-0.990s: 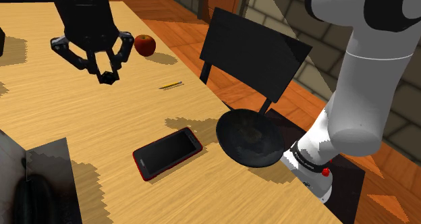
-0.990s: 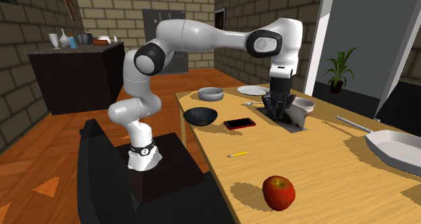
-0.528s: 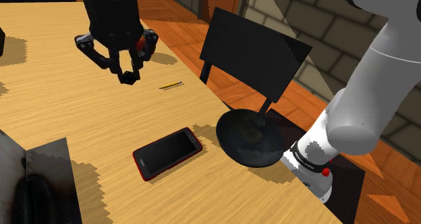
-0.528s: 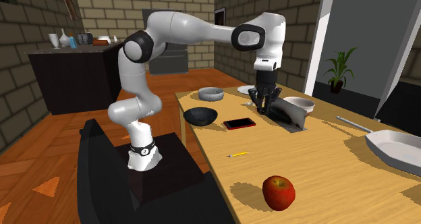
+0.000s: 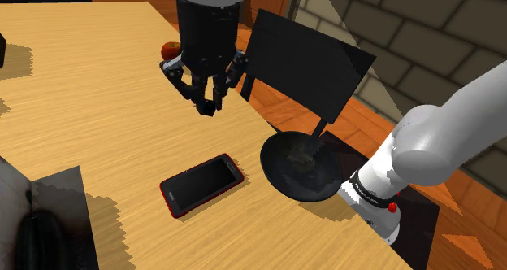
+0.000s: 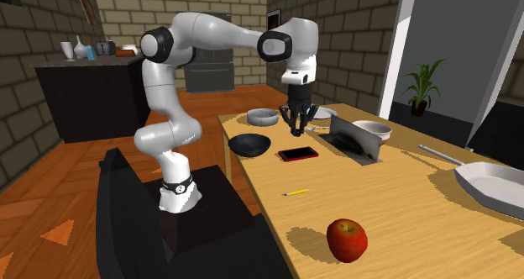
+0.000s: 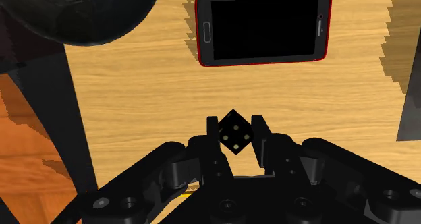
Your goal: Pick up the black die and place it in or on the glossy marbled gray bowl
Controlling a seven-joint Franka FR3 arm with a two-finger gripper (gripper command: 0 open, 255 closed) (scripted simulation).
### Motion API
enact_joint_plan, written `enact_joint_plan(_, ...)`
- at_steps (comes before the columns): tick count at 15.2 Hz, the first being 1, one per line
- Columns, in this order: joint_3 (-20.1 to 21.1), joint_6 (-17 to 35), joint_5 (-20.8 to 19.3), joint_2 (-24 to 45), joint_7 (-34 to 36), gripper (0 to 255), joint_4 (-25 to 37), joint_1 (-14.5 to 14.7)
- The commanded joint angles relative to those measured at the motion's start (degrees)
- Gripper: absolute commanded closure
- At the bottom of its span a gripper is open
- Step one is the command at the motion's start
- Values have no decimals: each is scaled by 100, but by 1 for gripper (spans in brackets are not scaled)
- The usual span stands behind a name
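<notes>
One black die (image 7: 235, 136) clasped in gripper (image 5: 207, 106), above table (image 5: 97, 130), dark bowl (image 5: 302, 164) nearby

Bright, sharp renders with hard, jagged shadows.
The wooden table (image 5: 97, 122) is evenly and brightly lit, and no blur or edge distortion is seen. Dark shadows with stair-stepped edges are cast beside the phone (image 5: 201, 184) and, in the second exterior view, left of the apple (image 6: 347, 239), so light is judged to come from that view's right. A faint sheen is carried by the dark bowl (image 5: 302, 167); the brick walls (image 6: 126, 13) are dimmer.
</notes>
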Motion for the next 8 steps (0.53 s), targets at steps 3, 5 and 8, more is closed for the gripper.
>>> enact_joint_plan(3, -342, -126, 553, -1113, -352, 255, -881, 227)
enact_joint_plan(5, -506, -242, 740, -1614, -463, 255, -1254, 383)
enact_joint_plan(8, -734, -467, 953, -2341, -573, 255, -1762, 635)
